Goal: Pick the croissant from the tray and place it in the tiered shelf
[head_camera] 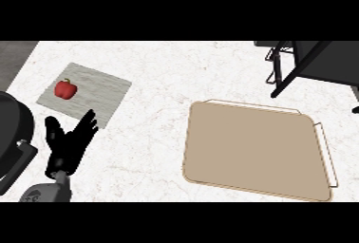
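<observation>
The tan tray (pixel 254 147) lies at the right of the counter and nothing rests on it. No croissant shows anywhere in the head view. The black tiered shelf (pixel 308 61) stands at the top right corner, only its legs and a dark panel visible. My left hand (pixel 69 141) rests at the lower left, fingers straight and pointing up, holding nothing. My right hand does not appear in the view.
A red bell pepper (pixel 65 88) sits on a grey marble board (pixel 85 94) at the upper left, just above my left hand. A dark rounded object (pixel 14 133) fills the left edge. White counter (pixel 154 156) lies between board and tray.
</observation>
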### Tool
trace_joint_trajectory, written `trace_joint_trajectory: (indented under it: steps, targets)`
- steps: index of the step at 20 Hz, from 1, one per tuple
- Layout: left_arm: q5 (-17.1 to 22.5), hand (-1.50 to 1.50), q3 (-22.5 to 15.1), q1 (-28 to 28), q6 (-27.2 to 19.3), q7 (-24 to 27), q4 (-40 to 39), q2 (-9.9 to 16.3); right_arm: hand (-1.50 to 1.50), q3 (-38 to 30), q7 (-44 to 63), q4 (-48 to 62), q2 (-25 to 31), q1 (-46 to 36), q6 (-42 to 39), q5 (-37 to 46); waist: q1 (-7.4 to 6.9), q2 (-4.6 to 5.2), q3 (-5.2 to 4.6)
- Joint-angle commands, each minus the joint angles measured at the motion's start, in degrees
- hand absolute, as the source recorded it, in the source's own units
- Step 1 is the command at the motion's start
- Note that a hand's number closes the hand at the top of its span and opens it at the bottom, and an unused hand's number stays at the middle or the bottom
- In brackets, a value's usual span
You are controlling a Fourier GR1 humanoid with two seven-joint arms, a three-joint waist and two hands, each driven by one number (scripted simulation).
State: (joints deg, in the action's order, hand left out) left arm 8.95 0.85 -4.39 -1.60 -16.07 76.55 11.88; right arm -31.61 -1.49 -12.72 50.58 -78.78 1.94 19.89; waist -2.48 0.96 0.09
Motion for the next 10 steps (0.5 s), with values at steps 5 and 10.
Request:
trace_joint_trajectory:
  steps: [5,10]
  targets:
    - [0.47,0.00,-0.16,-0.89,-0.49,-2.15,1.69,-0.95,-1.50,-2.59,3.65,-0.29,7.69,1.17,7.59,-0.96,0.04,0.05,0.01]
    - [-0.55,0.00,0.49,0.47,0.62,2.14,-2.09,-0.28,-1.50,-7.36,3.30,1.03,13.78,5.18,7.85,-4.80,0.63,0.37,0.05]
